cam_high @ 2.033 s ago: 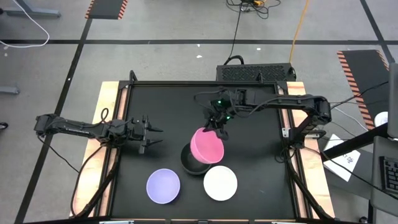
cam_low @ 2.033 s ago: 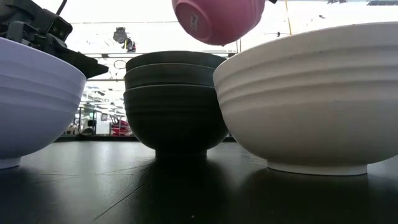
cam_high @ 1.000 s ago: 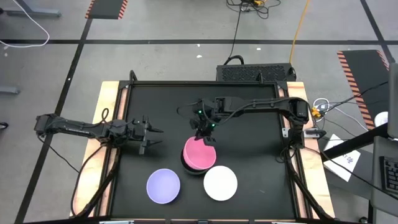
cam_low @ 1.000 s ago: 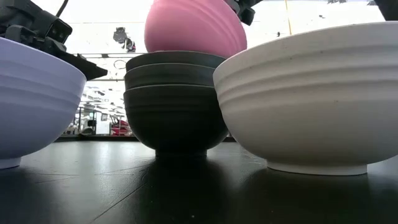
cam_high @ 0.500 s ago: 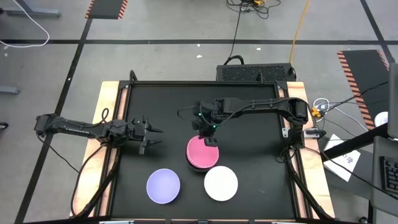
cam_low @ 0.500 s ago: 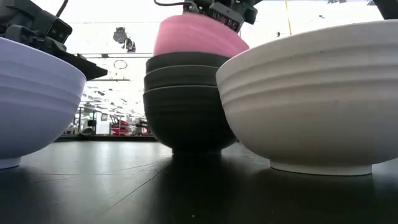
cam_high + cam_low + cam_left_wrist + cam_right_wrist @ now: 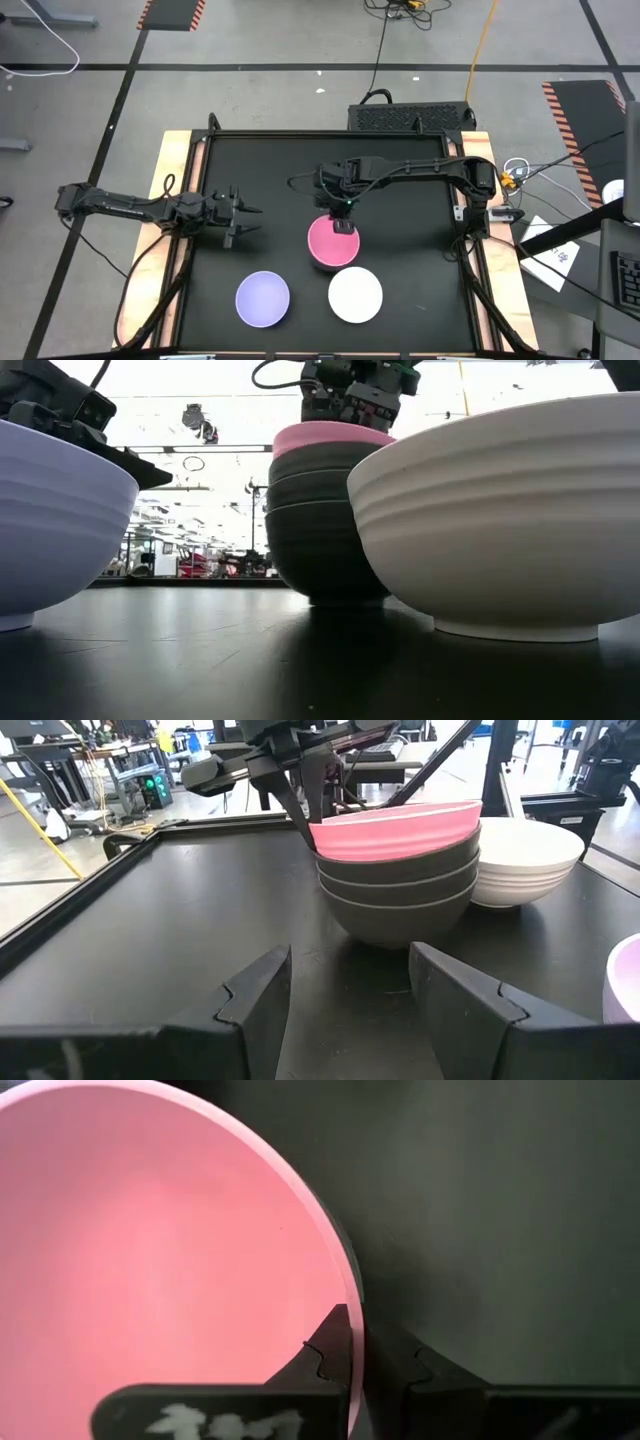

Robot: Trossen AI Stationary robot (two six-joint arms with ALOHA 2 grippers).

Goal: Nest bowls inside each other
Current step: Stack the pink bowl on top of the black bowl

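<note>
Pink ribbed bowl [image 7: 333, 241] nested atop smooth black bowls [image 7: 400, 895].

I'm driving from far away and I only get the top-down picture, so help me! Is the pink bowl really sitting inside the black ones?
Observer: Yes. From the left wrist view, the pink bowl sits inside the stack of black bowls, only its upper part showing above them.
Operator: How many black bowls are under it?
Observer: Three, nested; the low view shows their rims layered.
Operator: Has the right gripper let go?
Observer: No. In the right wrist view the right gripper is shut on the pink bowl's rim, one finger inside, one outside.
Operator: Is the white bowl touching the stack?
Observer: The white bowl stands close beside it; contact can't be told.
</note>
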